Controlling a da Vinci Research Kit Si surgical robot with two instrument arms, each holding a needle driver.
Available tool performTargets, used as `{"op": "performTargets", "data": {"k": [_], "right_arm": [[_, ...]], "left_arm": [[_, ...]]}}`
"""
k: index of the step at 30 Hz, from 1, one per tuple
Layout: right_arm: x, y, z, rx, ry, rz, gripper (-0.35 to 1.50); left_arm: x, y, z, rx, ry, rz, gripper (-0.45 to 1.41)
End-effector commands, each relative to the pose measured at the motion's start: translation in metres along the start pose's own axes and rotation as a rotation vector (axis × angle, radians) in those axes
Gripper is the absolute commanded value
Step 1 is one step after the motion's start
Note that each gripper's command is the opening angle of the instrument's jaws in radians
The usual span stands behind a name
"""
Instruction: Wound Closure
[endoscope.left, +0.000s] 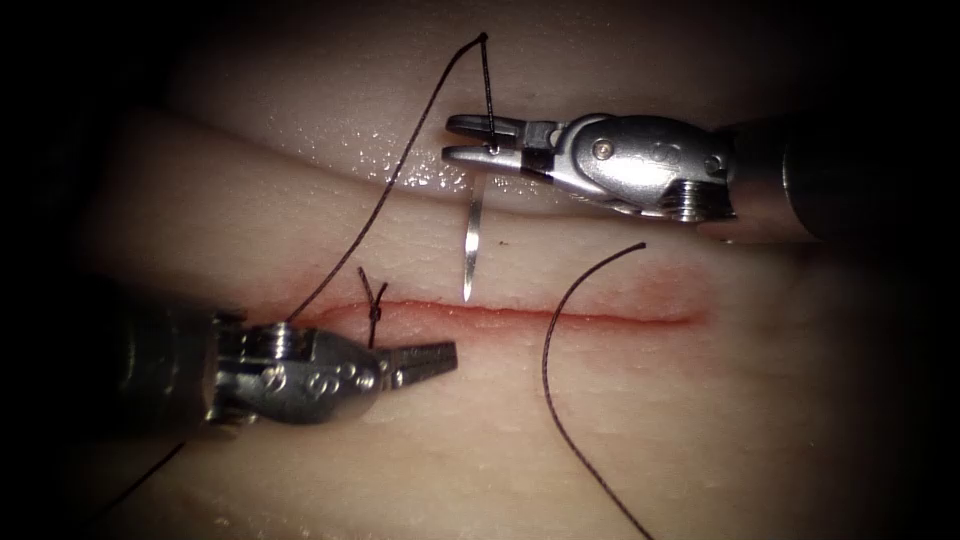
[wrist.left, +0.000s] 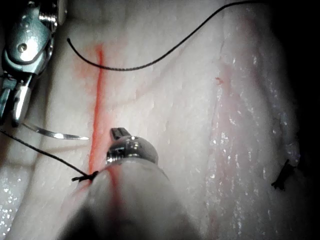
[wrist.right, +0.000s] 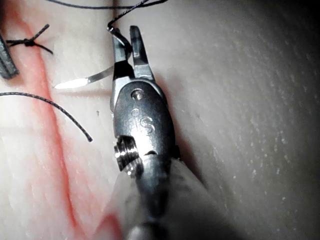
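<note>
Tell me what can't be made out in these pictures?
- Whether the needle tip touches the tissue at the cut: endoscope view, too fine to tell.
- Where the loose thread ends: the endoscope picture's bottom edge cuts it off.
- The left claw: its own wrist hides all but the tips of the jaws in the left wrist view.
- Where the thread passes behind the right claw, which holds the needle near its thread end.

Needle (endoscope.left: 471, 250) above cut (endoscope.left: 560, 316), knot (endoscope.left: 375, 312) on cut, left of needle.
</note>
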Motion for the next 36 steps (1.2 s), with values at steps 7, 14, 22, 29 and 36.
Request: {"op": "performTargets", "data": {"k": [7,14,22,29,36], "right_arm": [[-0.0016,0.0006,0.0009,0.006,0.014,-0.076,-0.35],[-0.0019,0.0003,0.0012,-0.007,-0.003,-0.129,-0.35],[-0.0023,-0.0004,0.0013,-0.006,-0.02,-0.174,-0.35],[-0.0027,-0.001,0.0013,0.005,-0.045,-0.196,-0.35],[-0.003,-0.002,0.0012,0.004,-0.049,-0.216,-0.35]], "left_arm": [[-0.0003,0.0002,0.0013,0.0,-0.018,-0.02,-0.35],[-0.0006,0.0001,0.0017,-0.005,-0.034,-0.034,-0.33],[-0.0007,0.0,0.0018,-0.005,-0.042,-0.04,-0.31],[-0.0007,-0.0003,0.0017,-0.005,-0.043,-0.048,-0.28],[-0.0006,-0.0013,0.0015,-0.01,-0.043,-0.06,-0.24]]}}
